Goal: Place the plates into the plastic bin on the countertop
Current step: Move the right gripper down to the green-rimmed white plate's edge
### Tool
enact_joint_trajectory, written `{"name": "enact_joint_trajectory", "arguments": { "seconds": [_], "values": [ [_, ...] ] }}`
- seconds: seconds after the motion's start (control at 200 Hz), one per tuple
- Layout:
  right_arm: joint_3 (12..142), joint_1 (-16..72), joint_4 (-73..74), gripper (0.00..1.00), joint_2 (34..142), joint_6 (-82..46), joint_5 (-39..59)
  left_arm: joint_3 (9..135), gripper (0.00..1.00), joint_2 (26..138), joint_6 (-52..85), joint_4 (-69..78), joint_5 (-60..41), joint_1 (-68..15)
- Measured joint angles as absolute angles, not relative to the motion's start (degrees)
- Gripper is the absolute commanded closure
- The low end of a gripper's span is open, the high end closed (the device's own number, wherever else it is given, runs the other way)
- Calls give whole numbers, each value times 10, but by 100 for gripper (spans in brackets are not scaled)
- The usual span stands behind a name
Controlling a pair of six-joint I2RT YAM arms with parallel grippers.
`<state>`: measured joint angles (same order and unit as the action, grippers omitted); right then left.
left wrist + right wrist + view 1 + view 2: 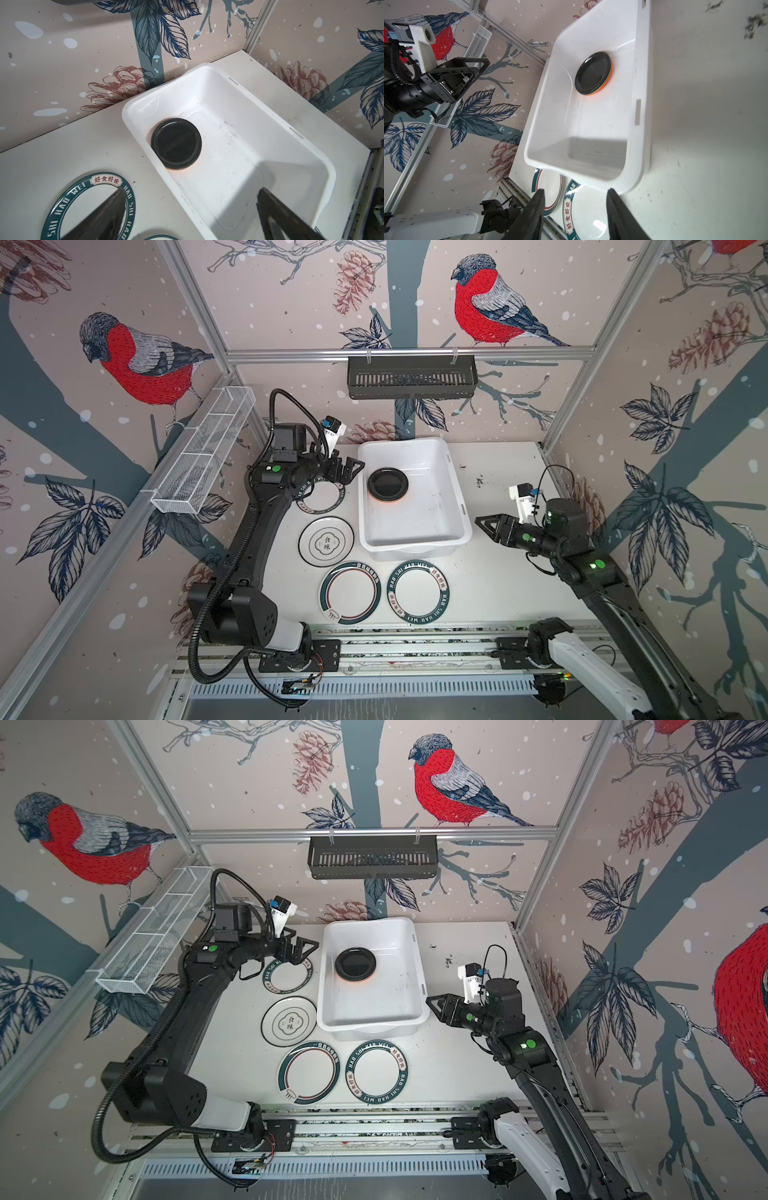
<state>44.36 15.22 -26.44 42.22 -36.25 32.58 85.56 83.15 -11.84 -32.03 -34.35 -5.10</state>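
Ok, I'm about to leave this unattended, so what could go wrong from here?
1. The open left gripper hovers over a green-rimmed plate right beside the plastic bin; lifting it could knock the bin's wall.
2. The four large plates lie flat on the countertop, so a grasp may slip.
3. A large plate dropped onto the black plate in the bin would likely sit tilted.

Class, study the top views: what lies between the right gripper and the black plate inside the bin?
Only the plastic bin's side wall and bare floor separate the right gripper from the black plate, in both top views.
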Motion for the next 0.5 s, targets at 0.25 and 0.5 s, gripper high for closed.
{"name": "enact_joint_trajectory", "arguments": {
  "seconds": [0.25, 0.5],
  "values": [
    [340, 151, -302, 54, 372, -408, 354, 826, 2, 819, -123, -320, -373, -55],
    [218, 166, -289, 56, 352, -469, 385, 813, 2, 808, -130, -324, -380, -58]
  ]
}}
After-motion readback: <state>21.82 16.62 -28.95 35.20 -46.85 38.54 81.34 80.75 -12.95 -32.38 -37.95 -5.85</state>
